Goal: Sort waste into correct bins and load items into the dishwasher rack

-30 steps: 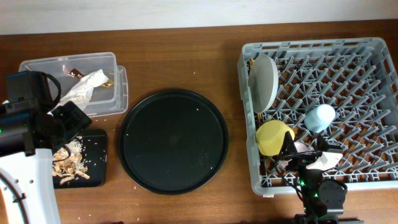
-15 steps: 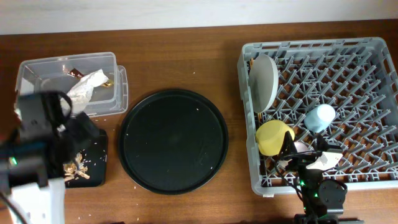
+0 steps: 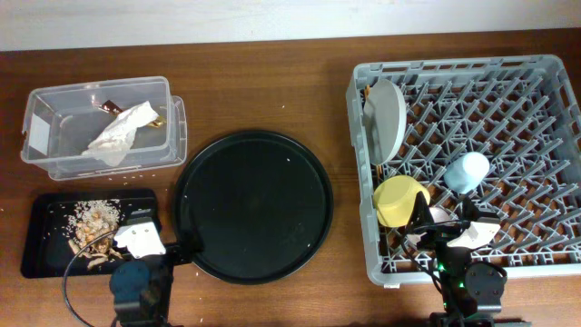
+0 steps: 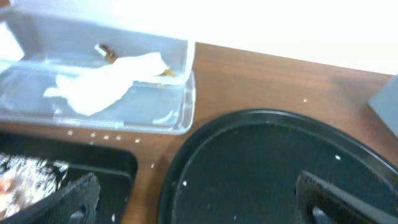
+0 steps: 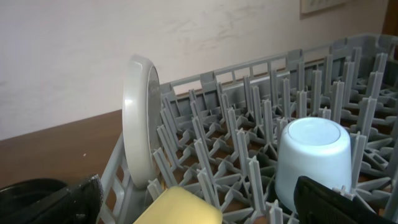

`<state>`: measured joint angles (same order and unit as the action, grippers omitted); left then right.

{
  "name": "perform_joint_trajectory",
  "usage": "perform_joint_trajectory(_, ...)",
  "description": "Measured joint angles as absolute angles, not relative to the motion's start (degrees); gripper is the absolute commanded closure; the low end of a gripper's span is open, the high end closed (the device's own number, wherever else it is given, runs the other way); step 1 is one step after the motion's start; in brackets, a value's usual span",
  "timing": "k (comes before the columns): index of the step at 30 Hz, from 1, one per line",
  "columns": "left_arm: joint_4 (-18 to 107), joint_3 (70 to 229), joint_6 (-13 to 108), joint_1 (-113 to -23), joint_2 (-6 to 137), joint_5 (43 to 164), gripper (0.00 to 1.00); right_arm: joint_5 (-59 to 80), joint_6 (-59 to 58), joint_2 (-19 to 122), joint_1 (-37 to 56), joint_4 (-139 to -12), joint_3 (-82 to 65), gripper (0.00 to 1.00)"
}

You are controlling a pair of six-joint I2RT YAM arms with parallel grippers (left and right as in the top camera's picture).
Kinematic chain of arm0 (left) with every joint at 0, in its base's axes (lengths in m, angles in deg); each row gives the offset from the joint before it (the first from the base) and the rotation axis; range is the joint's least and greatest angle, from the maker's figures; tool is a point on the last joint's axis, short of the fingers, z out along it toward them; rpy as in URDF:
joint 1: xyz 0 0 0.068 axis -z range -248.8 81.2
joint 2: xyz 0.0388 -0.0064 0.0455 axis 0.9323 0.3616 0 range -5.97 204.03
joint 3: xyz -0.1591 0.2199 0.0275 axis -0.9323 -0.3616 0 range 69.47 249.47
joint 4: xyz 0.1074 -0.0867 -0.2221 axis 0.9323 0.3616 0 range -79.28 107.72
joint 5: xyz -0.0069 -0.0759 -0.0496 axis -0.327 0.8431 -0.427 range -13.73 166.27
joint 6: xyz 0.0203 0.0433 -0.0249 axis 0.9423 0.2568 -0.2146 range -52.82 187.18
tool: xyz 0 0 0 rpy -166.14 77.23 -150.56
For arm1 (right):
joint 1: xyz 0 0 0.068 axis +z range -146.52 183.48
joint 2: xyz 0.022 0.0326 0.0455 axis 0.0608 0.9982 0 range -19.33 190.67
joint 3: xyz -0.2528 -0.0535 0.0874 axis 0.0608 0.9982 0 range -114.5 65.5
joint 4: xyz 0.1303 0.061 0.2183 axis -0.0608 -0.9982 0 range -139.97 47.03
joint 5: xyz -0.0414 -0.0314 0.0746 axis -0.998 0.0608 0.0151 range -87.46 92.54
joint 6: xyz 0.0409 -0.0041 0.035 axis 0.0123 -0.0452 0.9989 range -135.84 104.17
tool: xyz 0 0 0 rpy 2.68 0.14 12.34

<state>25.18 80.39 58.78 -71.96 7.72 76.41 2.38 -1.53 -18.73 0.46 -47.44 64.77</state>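
The clear tub (image 3: 54, 100) holds the white napkin (image 3: 116, 133) and the foil wrapper (image 3: 109, 105); the left wrist view shows the tub (image 4: 177, 115), napkin (image 4: 106, 81) and wrapper (image 4: 106, 52). Food scraps (image 3: 95, 227) lie in the shallow black tray (image 3: 45, 259). The grey rack (image 3: 454, 65) holds the upright plate (image 3: 386, 118), yellow bowl (image 3: 401, 200), light-blue cup (image 3: 467, 171) and a partly hidden pink cup (image 3: 438, 215). My left gripper (image 4: 199, 205) is open and empty at the front edge. My right gripper (image 5: 199, 205) is open, low over the bowl (image 5: 183, 208).
The large round black tray (image 3: 254, 207) lies mid-table between the bins and the rack, with small crumbs on it. A brown stick end (image 3: 367, 91) shows behind the plate, perhaps the chopsticks. Both arm bases sit at the table's front edge.
My left arm has drawn back from over the tub and black tray to the front edge, uncovering both. The right arm has not moved.
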Motion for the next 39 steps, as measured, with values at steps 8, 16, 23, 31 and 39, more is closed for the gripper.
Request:
perform_joint_trajectory(8,13.1,70.3,69.2,-72.0,-5.0,82.1,0.01,2.4,-1.5,-18.8,0.5,-47.4,64.8,0.01)
perform_joint_trajectory(16,15.2,70.3,72.4,-72.0,-5.1,78.2,0.01,2.4,-1.6,-18.8,0.5,-47.4,64.8,0.01)
perform_joint_trajectory(23,15.2,70.3,72.4,-72.0,-5.1,78.2,0.01,2.4,-1.7,-18.8,0.5,-47.4,64.8,0.01)
perform_joint_trajectory(31,15.2,70.3,72.4,-72.0,-5.1,78.2,0.01,2.4,-1.7,-18.8,0.5,-47.4,64.8,0.01)
perform_joint_trajectory(39,15.2,70.3,72.4,-72.0,-5.1,78.2,0.01,2.4,-1.7,-18.8,0.5,-47.4,64.8,0.01)
